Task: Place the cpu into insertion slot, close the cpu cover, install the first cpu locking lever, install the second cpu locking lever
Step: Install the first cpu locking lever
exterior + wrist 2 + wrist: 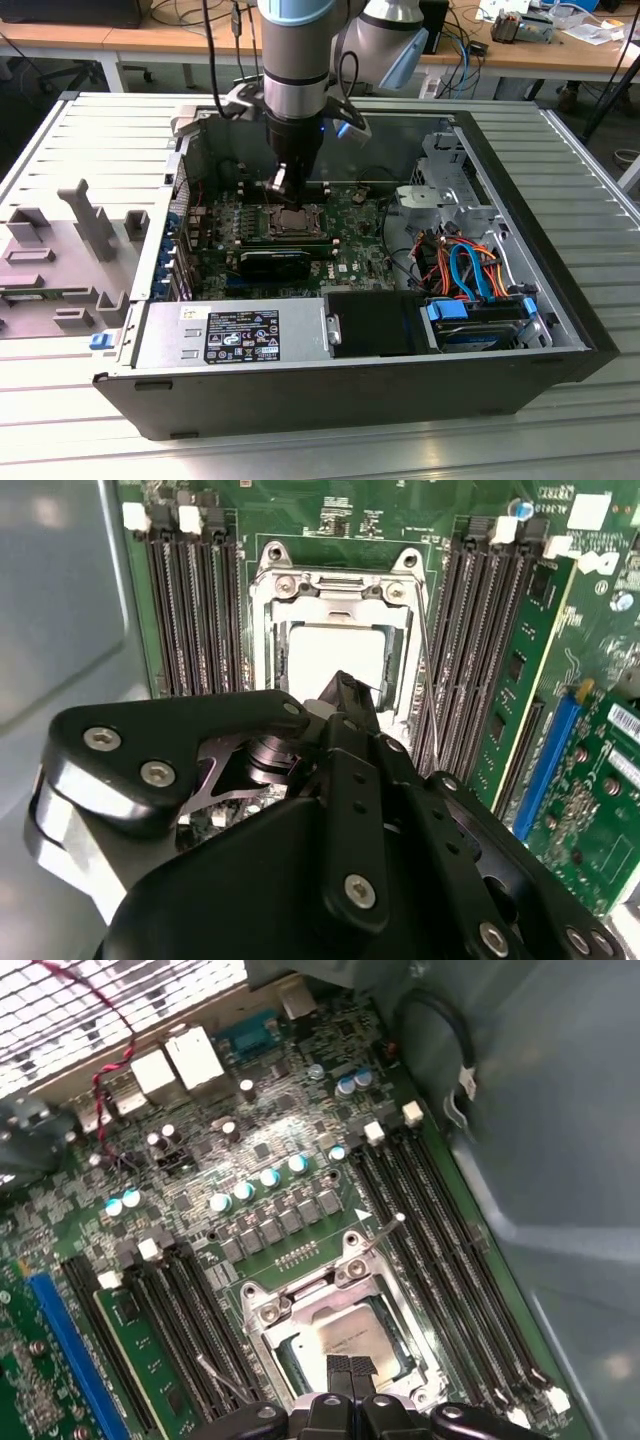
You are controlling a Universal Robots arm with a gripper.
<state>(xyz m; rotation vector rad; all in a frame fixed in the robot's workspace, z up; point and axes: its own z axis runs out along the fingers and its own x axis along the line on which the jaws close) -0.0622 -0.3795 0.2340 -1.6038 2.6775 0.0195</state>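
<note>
In the exterior view the gripper hangs over the insertion slot at the centre of the open computer case. In the first wrist view its fingertips are pressed together, nothing between them, just over the cpu, which lies in the socket under the cpu cover. Memory slots flank the socket; a locking lever sticks up beside it. The power supply carries a label too small to read.

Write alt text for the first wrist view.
The gripper hangs just above the cpu, which sits in the insertion slot with the cpu cover down around it. Memory slots flank it on the green motherboard.
</note>
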